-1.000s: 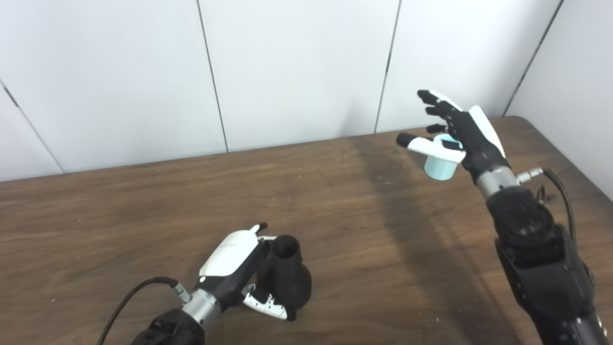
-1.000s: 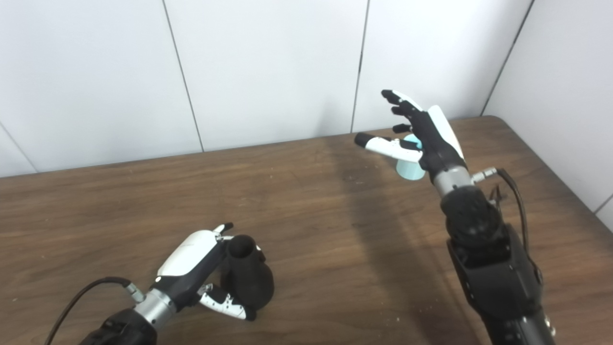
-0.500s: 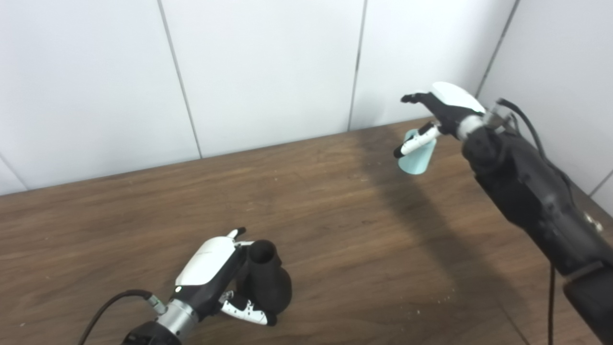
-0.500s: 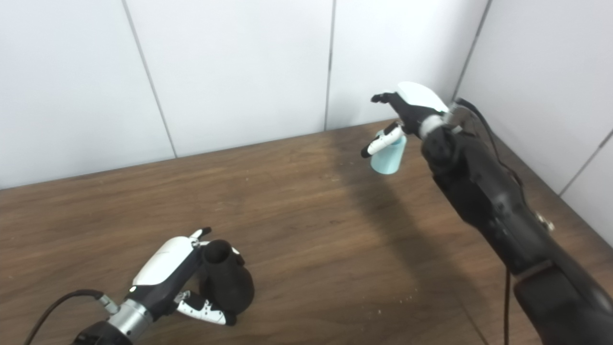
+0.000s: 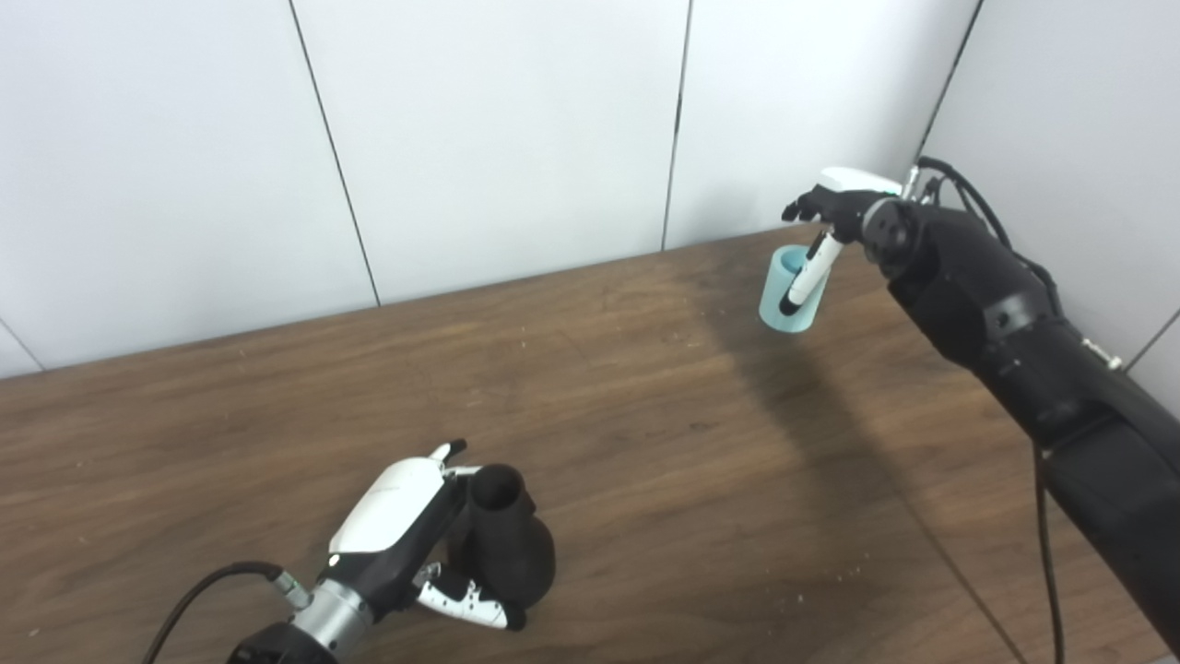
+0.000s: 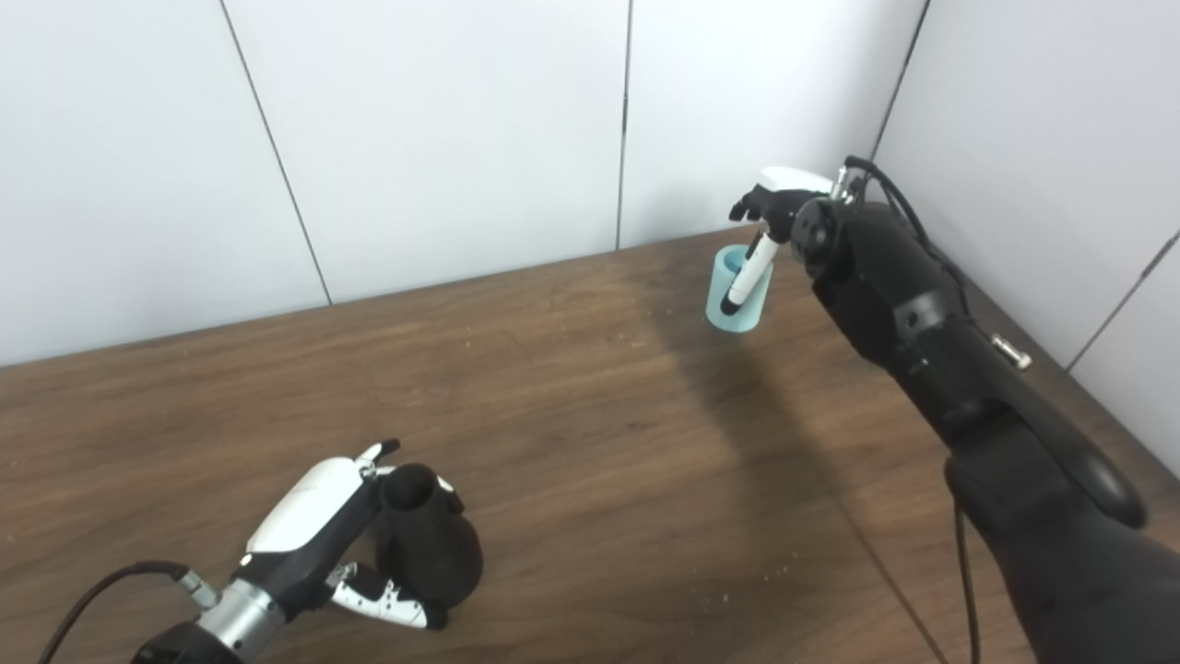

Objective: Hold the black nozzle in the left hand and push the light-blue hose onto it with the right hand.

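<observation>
The black nozzle (image 5: 505,544) stands upright on the wooden table (image 5: 645,443) near the front left, its round mouth facing up. My left hand (image 5: 398,521) is shut on it, with the white back toward the left and the thumb wrapped round its bulbous base. At the far right back stands the light-blue hose (image 5: 784,300), a short open tube. My right hand (image 5: 834,205) reaches over it from the right. The thumb lies down the hose's front and the fingers are still open above its top. The hose's back side is hidden.
White wall panels (image 5: 498,138) close off the table's back edge, and another wall (image 5: 1079,138) stands right behind the right arm. A cable (image 5: 212,590) trails from the left wrist. Bare wood lies between the two hands.
The camera has swung to the right. My right hand has turned over the hose and come down to it, still open, thumb down its front. The left hand still holds the nozzle.
</observation>
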`<state>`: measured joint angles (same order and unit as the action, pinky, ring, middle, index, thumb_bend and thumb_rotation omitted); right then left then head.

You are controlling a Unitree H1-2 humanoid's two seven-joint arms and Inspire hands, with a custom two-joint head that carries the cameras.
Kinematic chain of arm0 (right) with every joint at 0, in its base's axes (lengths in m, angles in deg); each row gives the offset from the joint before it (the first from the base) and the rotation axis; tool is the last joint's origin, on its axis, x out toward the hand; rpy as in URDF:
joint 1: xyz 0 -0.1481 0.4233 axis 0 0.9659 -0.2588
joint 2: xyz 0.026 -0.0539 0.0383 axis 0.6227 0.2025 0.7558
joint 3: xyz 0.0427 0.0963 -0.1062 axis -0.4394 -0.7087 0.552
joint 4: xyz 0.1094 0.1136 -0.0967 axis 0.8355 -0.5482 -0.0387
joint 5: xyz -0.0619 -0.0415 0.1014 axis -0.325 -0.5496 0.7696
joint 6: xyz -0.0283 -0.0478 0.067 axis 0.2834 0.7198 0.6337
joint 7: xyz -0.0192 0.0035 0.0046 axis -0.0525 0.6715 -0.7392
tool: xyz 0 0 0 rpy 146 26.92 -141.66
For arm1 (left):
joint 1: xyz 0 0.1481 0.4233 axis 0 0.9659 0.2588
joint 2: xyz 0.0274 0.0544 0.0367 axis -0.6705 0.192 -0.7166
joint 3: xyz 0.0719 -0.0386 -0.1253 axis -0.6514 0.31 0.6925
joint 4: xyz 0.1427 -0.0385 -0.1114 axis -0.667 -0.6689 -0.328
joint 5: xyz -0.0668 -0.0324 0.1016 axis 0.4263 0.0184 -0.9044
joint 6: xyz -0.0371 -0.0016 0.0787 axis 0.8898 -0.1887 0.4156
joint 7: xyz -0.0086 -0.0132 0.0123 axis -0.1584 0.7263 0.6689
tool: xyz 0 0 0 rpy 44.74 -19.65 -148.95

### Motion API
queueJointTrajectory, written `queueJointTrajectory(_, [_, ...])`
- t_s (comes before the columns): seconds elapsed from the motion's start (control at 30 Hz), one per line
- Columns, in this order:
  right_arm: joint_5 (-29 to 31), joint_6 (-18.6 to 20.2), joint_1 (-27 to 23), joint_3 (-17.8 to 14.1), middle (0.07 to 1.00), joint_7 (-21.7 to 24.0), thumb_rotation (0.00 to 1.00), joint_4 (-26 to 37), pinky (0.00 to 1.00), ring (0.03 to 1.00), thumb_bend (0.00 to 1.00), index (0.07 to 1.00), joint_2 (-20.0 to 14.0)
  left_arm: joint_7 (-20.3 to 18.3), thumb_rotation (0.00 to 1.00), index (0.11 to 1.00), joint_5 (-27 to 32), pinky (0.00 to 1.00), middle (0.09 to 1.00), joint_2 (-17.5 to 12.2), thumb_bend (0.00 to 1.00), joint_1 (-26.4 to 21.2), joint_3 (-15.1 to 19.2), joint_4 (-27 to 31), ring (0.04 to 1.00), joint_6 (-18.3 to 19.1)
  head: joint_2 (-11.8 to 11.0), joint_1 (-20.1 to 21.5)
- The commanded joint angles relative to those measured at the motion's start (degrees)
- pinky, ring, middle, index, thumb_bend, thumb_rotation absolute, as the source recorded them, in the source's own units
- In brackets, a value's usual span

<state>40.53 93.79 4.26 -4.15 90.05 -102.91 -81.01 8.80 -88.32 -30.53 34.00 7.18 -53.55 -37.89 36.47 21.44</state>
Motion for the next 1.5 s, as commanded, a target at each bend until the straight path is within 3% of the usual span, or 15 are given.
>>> queueJointTrajectory(0.0, [-1.3, 0.2, -3.5, -0.9, 0.884, 0.5, 0.13, -0.2, 0.73, 0.835, 0.94, 0.863, -0.5, -3.2, 0.0, 0.499, -0.5, 1.0, 0.449, -1.8, 0.52, 1.3, -0.9, -1.8, 0.693, 0.8, 0.1, 0.0])
queueJointTrajectory(0.3, [-1.6, -0.7, -2.3, 0.1, 0.805, -2.2, 0.07, -1.9, 0.75, 0.783, 0.92, 0.819, 0.6, -3.3, 0.0, 0.5, -0.4, 1.0, 0.447, -2.0, 0.52, 1.3, -0.9, -1.7, 0.687, 0.9, 0.4, -0.3])
queueJointTrajectory(0.73, [0.0, -3.7, -1.1, -0.1, 0.706, -5.7, 0.0, -3.1, 0.61, 0.657, 0.88, 0.746, 0.9, -3.6, 0.0, 0.499, -1.0, 1.0, 0.449, -2.3, 0.52, 1.6, -1.5, -1.6, 0.689, 0.9, 0.8, -0.5])
queueJointTrajectory(0.87, [-1.0, -5.4, 0.1, 0.4, 0.628, -7.9, 0.0, -1.7, 0.54, 0.569, 0.82, 0.637, 0.6, -3.9, 0.0, 0.498, -1.4, 1.0, 0.451, -2.6, 0.52, 1.5, -1.9, -1.2, 0.689, 1.0, 0.9, -0.5])
queueJointTrajectory(0.9, [-1.3, -5.7, 0.5, 0.6, 0.609, -8.4, 0.06, -1.3, 0.51, 0.544, 0.67, 0.566, 0.5, -3.9, 0.0, 0.498, -1.5, 1.0, 0.451, -2.6, 0.52, 1.5, -1.9, -1.2, 0.689, 1.0, 0.9, -0.5])
queueJointTrajectory(0.97, [-1.7, -6.6, 1.0, 0.7, 0.533, -9.4, 0.01, -0.8, 0.47, 0.438, 0.55, 0.53, 0.4, -3.9, 0.0, 0.498, -1.5, 1.0, 0.451, -2.6, 0.52, 1.3, -2.1, -1.4, 0.689, 1.0, 0.9, -0.5])
queueJointTrajectory(1.17, [-2.5, -10.1, 1.9, 1.2, 0.508, -12.0, 0.0, -1.1, 0.36, 0.428, 0.5, 0.501, 0.2, -4.0, 0.0, 0.498, -1.5, 1.0, 0.451, -2.6, 0.52, 1.1, -2.1, -1.4, 0.69, 1.5, 1.1, -0.7])
queueJointTrajectory(1.47, [-3.7, -13.0, 1.7, 1.9, 0.505, -13.4, 0.0, -2.1, 0.35, 0.442, 0.5, 0.474, 0.2, -4.2, 0.0, 0.502, -1.4, 1.0, 0.439, -2.8, 0.52, 1.5, -1.2, -0.1, 0.689, 2.8, 1.4, -1.0])
